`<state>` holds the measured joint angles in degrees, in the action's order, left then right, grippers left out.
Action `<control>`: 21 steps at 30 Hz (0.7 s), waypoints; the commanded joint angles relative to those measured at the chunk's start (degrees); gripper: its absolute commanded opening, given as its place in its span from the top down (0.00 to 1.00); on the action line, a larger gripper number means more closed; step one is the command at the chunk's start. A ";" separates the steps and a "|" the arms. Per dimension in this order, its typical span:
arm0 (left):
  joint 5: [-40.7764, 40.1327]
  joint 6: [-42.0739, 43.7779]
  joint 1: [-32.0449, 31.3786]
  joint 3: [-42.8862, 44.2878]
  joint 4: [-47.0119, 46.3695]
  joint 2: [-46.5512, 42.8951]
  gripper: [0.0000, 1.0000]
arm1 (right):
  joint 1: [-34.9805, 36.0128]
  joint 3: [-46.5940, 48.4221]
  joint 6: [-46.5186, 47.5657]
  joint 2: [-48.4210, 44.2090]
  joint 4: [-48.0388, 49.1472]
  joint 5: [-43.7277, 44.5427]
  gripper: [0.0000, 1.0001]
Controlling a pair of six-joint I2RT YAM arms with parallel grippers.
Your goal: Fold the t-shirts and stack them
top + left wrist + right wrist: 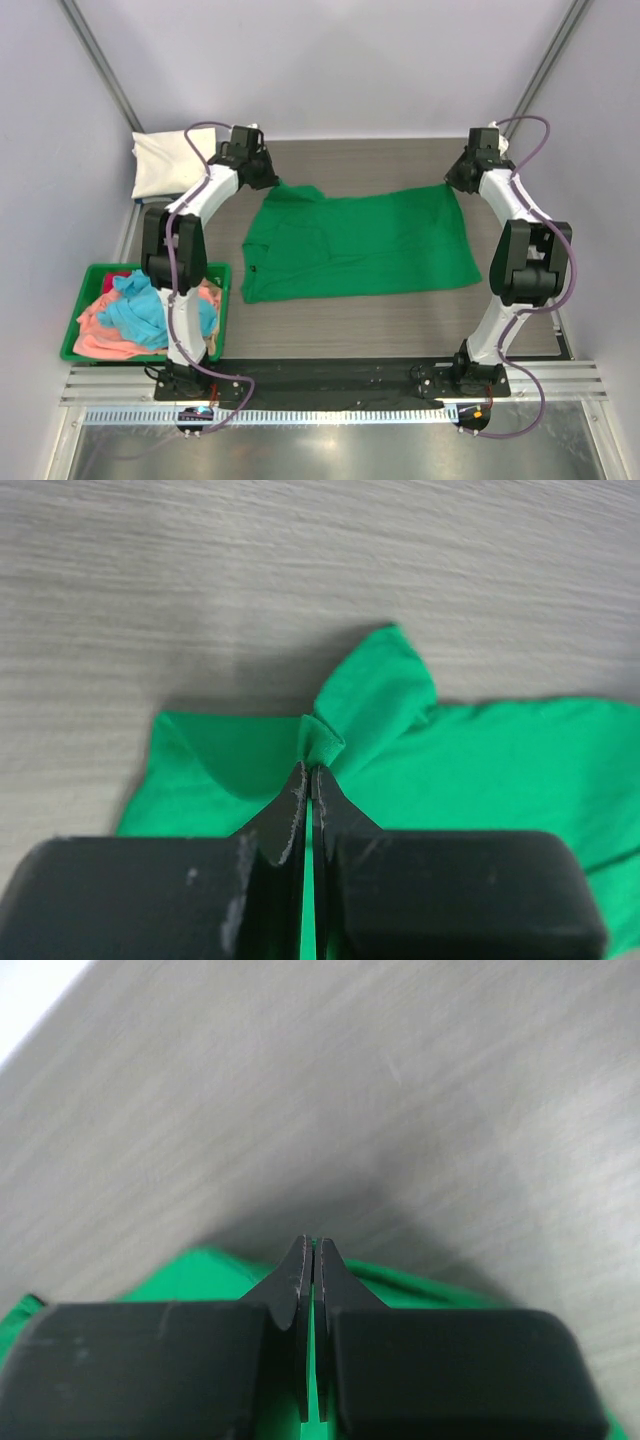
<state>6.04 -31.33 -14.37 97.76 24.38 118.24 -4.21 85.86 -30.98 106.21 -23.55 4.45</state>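
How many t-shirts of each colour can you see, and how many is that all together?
Green t-shirt: 1
Cream-white t-shirt: 1
Light blue t-shirt: 1
Salmon-pink t-shirt: 1
Red t-shirt: 1
Total: 5

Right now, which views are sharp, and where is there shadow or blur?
Top external: even light, sharp. Left wrist: green t-shirt crisp, soft shadow behind its pinched fold. Right wrist: table smeared, dark shadow ahead of the right hand, blown-out top-left corner.
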 commanded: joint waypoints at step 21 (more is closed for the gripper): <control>-8.06 2.42 -4.44 -24.80 2.86 -31.83 1.00 | -6.95 -16.25 -0.39 -14.99 3.60 -3.31 0.99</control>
<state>0.62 -29.45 -18.44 74.13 26.61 90.19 -11.70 70.78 -31.20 92.90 -22.02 2.44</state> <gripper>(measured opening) 0.006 0.029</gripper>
